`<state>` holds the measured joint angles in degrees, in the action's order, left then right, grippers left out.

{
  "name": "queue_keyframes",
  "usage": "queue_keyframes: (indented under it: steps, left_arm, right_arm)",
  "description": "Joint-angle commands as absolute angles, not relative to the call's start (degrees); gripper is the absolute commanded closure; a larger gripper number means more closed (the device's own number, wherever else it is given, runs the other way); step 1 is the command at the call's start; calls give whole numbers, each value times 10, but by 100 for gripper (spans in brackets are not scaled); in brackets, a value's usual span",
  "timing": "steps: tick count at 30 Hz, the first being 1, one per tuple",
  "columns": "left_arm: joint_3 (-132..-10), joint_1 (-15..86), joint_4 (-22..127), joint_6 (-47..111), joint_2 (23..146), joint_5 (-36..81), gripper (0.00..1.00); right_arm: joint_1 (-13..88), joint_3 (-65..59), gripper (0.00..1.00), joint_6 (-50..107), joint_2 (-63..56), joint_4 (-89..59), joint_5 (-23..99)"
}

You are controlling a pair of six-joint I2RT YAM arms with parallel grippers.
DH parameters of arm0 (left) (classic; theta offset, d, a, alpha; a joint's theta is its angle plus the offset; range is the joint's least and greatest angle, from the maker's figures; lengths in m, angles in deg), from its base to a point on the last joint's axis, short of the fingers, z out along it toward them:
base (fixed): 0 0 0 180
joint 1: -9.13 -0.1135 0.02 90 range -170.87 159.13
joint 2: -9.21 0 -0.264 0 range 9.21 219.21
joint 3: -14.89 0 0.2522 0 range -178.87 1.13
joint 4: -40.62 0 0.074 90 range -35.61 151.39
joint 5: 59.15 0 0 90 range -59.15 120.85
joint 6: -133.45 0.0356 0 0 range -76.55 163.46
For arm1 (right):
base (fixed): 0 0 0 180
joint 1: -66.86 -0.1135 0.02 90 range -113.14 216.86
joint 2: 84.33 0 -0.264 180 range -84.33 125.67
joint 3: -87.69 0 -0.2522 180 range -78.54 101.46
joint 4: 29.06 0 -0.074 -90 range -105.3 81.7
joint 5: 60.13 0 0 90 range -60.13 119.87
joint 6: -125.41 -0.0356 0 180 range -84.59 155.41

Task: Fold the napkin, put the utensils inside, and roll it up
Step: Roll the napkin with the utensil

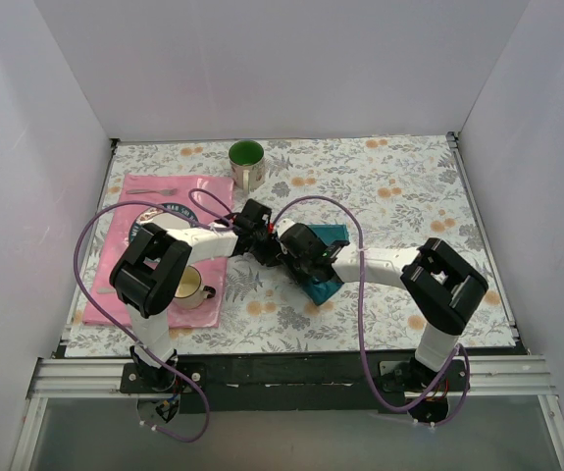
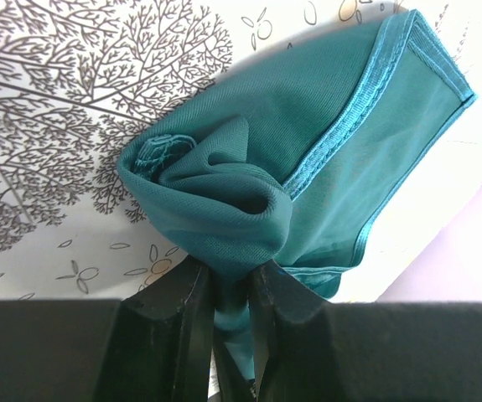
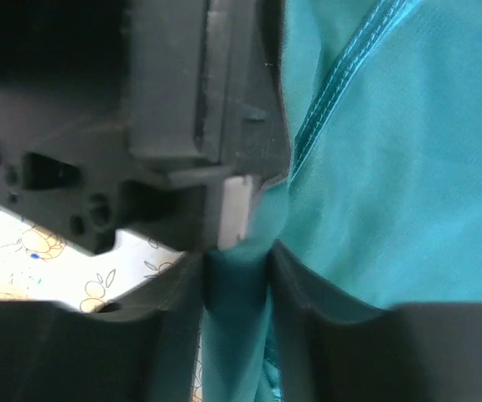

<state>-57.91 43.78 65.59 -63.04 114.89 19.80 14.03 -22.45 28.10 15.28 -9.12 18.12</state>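
The teal napkin [image 1: 332, 234] lies bunched and partly rolled on the flowered tablecloth at mid-table, mostly hidden under both grippers. My left gripper [image 1: 266, 245] is shut on a bunched fold of the napkin [image 2: 308, 142], with cloth pinched between its fingers [image 2: 182, 310]. My right gripper [image 1: 288, 257] is shut on another fold of the napkin [image 3: 408, 167], right next to the left gripper's body [image 3: 182, 100]. One slim utensil [image 1: 154, 191] lies on the far edge of the pink placemat [image 1: 134, 294]. Another utensil is partly visible at the placemat's left, under the left arm.
A green mug [image 1: 246, 162] stands at the back, left of centre. A cream cup [image 1: 191, 285] and a round dish [image 1: 169, 209] sit on the placemat under the left arm. White walls enclose the table on three sides.
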Motion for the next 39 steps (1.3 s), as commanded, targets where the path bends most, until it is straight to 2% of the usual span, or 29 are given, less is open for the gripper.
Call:
queue_keyframes:
  steps: [1, 2, 7, 9, 14, 18, 20, 25, 29, 32, 34, 39]
  left_arm:
    - [-597, 442, 735, -595, 1156, 227, 82]
    - [-599, 441, 747, -589, 1151, 241, 69]
    - [-605, 436, 754, -553, 1113, 265, 45]
    - [-605, 433, 757, -549, 1098, 265, 40]
    - [-609, 431, 757, -543, 1094, 246, 36]
    - [-614, 431, 756, -552, 1107, 233, 34]
    - [-624, 433, 752, -553, 1118, 224, 29]
    - [-669, 441, 750, -555, 1170, 207, 29]
    - [-674, 445, 752, -565, 1191, 214, 34]
    - [-659, 445, 750, -566, 1192, 223, 47]
    - [-644, 444, 744, -563, 1190, 236, 60]
    - [-638, 443, 746, -547, 1192, 250, 75]
  right_arm:
    - [147, -231, 75, 267, 158, -95, 180]
    - [159, -239, 85, 258, 153, -98, 211]
    - [208, -258, 95, 235, 152, -111, 328]
    - [234, -267, 96, 227, 154, -124, 388]
    - [311, -283, 97, 197, 173, -181, 572]
    - [351, -283, 98, 185, 210, -201, 658]
    - [364, -272, 98, 183, 231, -203, 718]
    - [389, -260, 98, 171, 288, -217, 793]
    - [401, -262, 98, 152, 298, -231, 820]
    - [408, -258, 96, 144, 304, -232, 830]
    - [412, -248, 94, 147, 308, -221, 833]
    - [412, -208, 84, 198, 287, -115, 788]
